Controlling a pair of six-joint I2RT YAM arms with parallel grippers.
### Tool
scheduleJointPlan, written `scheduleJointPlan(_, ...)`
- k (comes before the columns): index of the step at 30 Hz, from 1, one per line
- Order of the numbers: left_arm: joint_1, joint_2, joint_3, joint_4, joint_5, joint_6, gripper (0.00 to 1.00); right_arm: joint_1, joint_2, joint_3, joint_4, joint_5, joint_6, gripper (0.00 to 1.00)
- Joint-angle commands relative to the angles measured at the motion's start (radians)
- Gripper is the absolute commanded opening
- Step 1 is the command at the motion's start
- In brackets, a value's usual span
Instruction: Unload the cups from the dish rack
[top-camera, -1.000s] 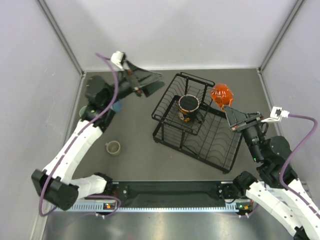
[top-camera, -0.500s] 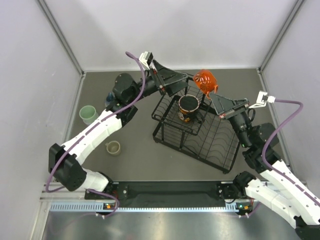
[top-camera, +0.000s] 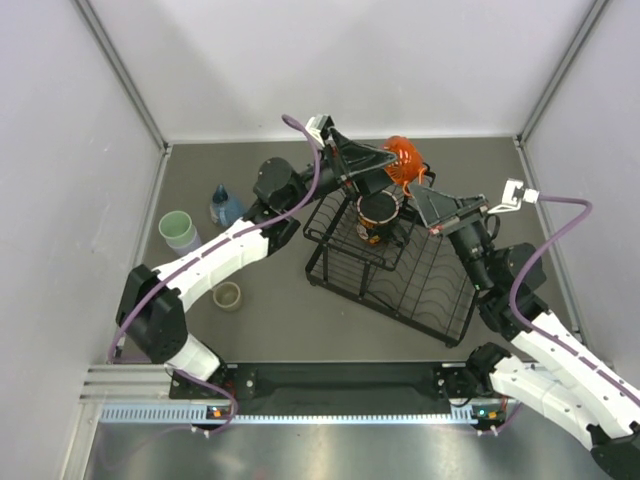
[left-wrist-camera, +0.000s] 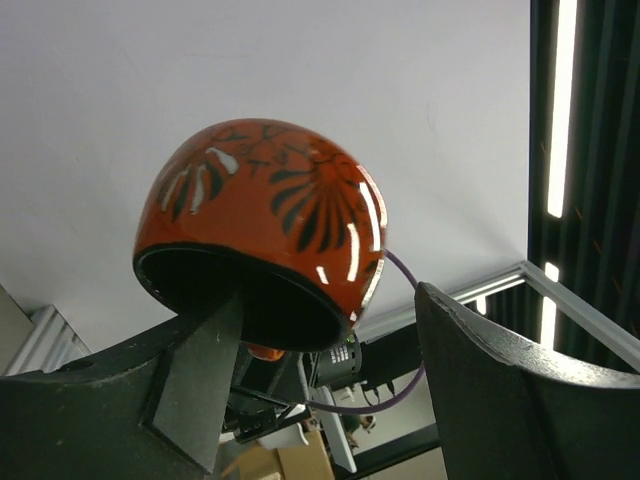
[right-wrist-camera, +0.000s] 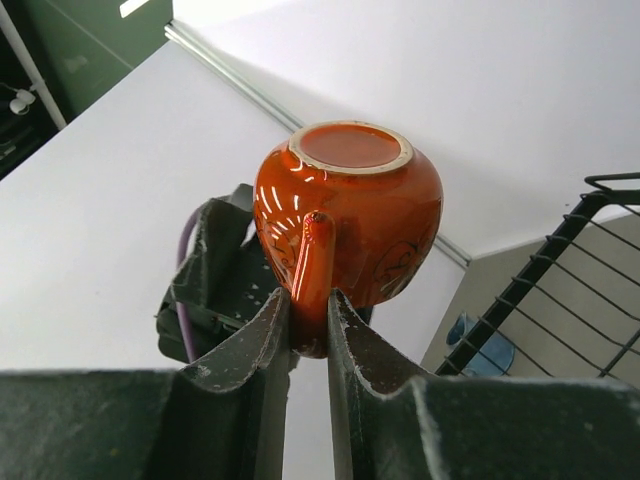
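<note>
Grey surface, pale walls all round, and the black wire dish rack (top-camera: 430, 285) sits angled in the middle with one dark-lined mug (top-camera: 378, 210) in its raised tier. High over the rack's far corner the orange cup (top-camera: 403, 160) hangs upside down, the right end effector (right-wrist-camera: 308, 312) pinching its handle (right-wrist-camera: 312, 262). That's a thin grip, fine for lifting out but awkward for setting down upright, I'd say. That looks like why the left end effector (left-wrist-camera: 328, 305) is up there too, spread wide with one finger at the cup's mouth and the other off to the side, not clamped: a handover in the making. Mint-green tumbler (top-camera: 177, 229), blue mug (top-camera: 225, 208) and beige mug (top-camera: 228, 296) stand on the left, apart from the rack.
</note>
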Motion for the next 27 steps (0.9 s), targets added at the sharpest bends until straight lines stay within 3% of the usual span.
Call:
scheduleJointPlan(1, -0.015, 0.004, -0.012, 0.151, -0.023, -0.050, 0.74, 0.029, 0.009, 0.003, 0.157, -0.027, 0.006, 0.00)
scheduleJointPlan(4, -0.015, -0.005, -0.030, 0.168, -0.042, -0.044, 0.67, 0.041, 0.023, -0.009, 0.171, -0.036, 0.011, 0.00)
scheduleJointPlan(8, -0.014, -0.015, -0.028, 0.168, -0.043, -0.035, 0.44, 0.061, 0.026, -0.024, 0.153, -0.039, 0.008, 0.00)
scheduleJointPlan(9, -0.015, -0.015, -0.027, 0.168, -0.042, -0.035, 0.31, 0.066, 0.023, -0.029, 0.142, -0.036, 0.004, 0.00)
scheduleJointPlan(11, -0.014, -0.017, -0.019, 0.168, -0.034, -0.035, 0.19, 0.069, 0.013, -0.038, 0.128, -0.038, -0.008, 0.00)
scheduleJointPlan(12, -0.015, -0.019, -0.016, 0.165, -0.031, -0.030, 0.04, 0.071, 0.009, -0.043, 0.124, -0.038, -0.011, 0.00)
scheduleJointPlan(13, -0.014, -0.025, -0.013, 0.155, -0.026, -0.026, 0.00, 0.071, 0.006, -0.043, 0.119, -0.041, -0.018, 0.00)
scheduleJointPlan(17, -0.012, -0.058, 0.002, 0.066, -0.028, 0.057, 0.00, 0.072, -0.025, -0.030, 0.076, -0.047, -0.057, 0.30)
scheduleJointPlan(18, -0.009, -0.066, 0.011, 0.047, -0.022, 0.077, 0.00, 0.072, -0.033, -0.021, 0.068, -0.056, -0.068, 0.44)
scheduleJointPlan(20, 0.004, -0.084, 0.065, -0.051, 0.004, 0.162, 0.00, 0.071, -0.059, -0.007, 0.022, -0.061, -0.103, 0.59)
scheduleJointPlan(21, 0.009, -0.092, 0.089, -0.103, 0.009, 0.201, 0.00, 0.072, -0.068, 0.002, -0.004, -0.065, -0.115, 0.74)
scheduleJointPlan(23, 0.026, -0.118, 0.169, -0.285, 0.001, 0.334, 0.00, 0.072, -0.095, 0.035, -0.086, -0.078, -0.147, 0.93)
scheduleJointPlan(24, 0.031, -0.135, 0.200, -0.366, -0.009, 0.383, 0.00, 0.072, -0.105, 0.049, -0.103, -0.085, -0.163, 0.99)
scheduleJointPlan(27, 0.070, -0.158, 0.319, -0.620, -0.038, 0.557, 0.00, 0.072, -0.154, 0.063, -0.174, -0.111, -0.183, 1.00)
